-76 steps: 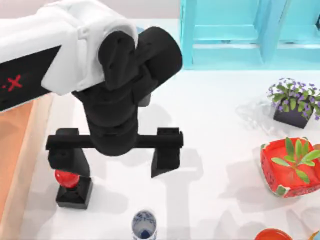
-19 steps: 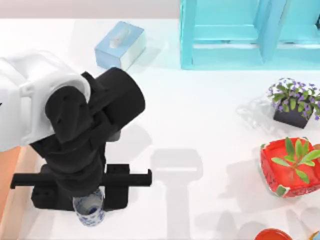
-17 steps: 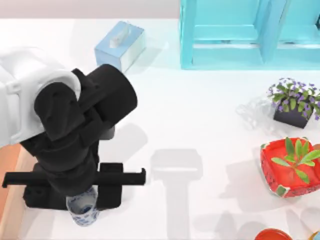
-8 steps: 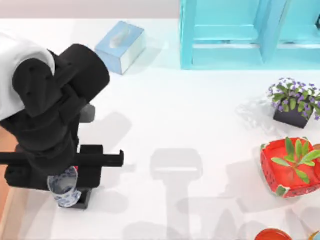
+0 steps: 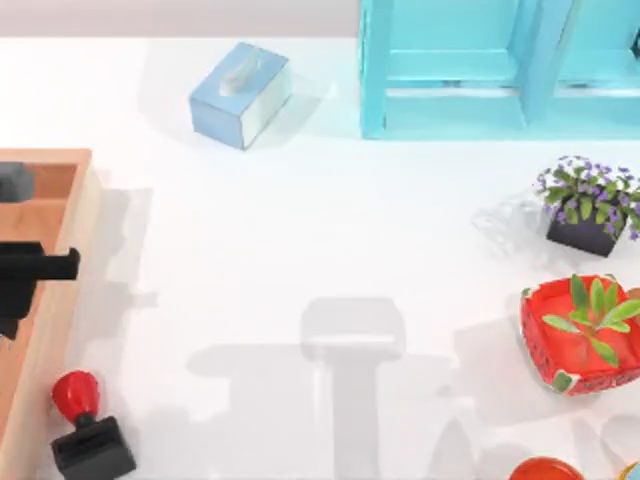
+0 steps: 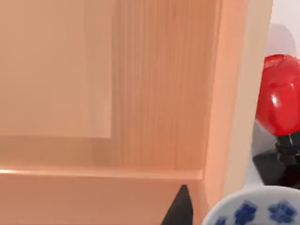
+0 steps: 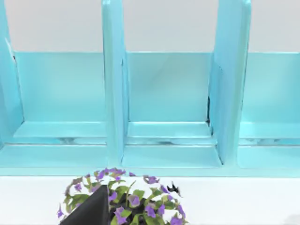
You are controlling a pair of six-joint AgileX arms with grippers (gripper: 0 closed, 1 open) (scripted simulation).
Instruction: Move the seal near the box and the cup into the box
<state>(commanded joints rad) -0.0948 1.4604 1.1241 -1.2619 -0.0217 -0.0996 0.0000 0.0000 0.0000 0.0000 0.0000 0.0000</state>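
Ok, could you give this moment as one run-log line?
left gripper: over box, holding cup | seal: tilted on table beside box | right gripper: idle, facing shelf

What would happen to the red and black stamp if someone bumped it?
The seal already lies tilted beside the box, so it probably tips easily. Its round glossy knob looks slippery and might roll a little, while the square black base would likely stop it.

One seal (image 5: 88,432), one cup (image 6: 255,210), one box (image 5: 62,250), one tissue box (image 5: 240,94), one shelf unit (image 5: 500,65), two potted plants (image 5: 588,205)
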